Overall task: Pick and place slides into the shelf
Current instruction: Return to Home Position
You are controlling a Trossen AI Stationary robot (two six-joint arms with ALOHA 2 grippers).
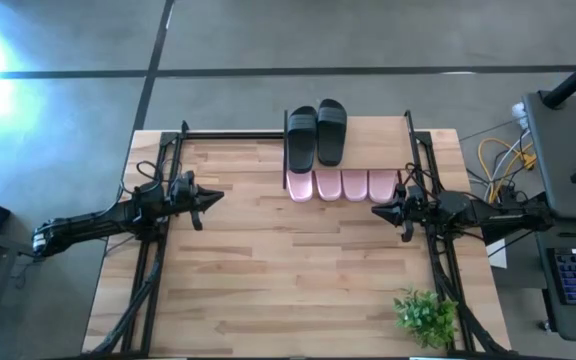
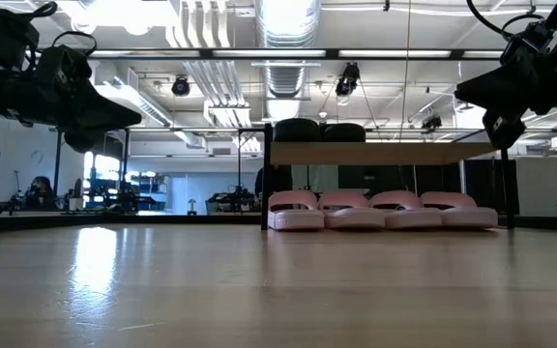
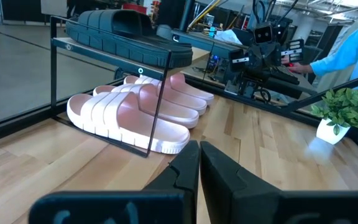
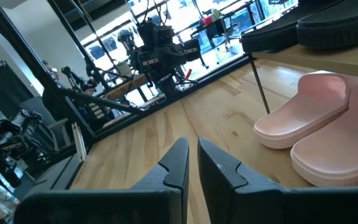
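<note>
On the far side of the wooden table (image 1: 268,280) stands the shelf (image 2: 385,153). Two black slides (image 1: 316,135) sit on its top plank. Four pink slides (image 1: 342,186) lie in a row underneath, their far ends hidden from above. The left gripper (image 1: 211,197) hangs far left and the right gripper (image 1: 378,212) just beside the pink ones. Both have fingers pressed together, holding nothing.

Grey concrete floor (image 1: 368,35) with dark seams, exposed ceiling ducts (image 2: 283,24), and seemingly a desk (image 1: 563,160) on the right.
</note>
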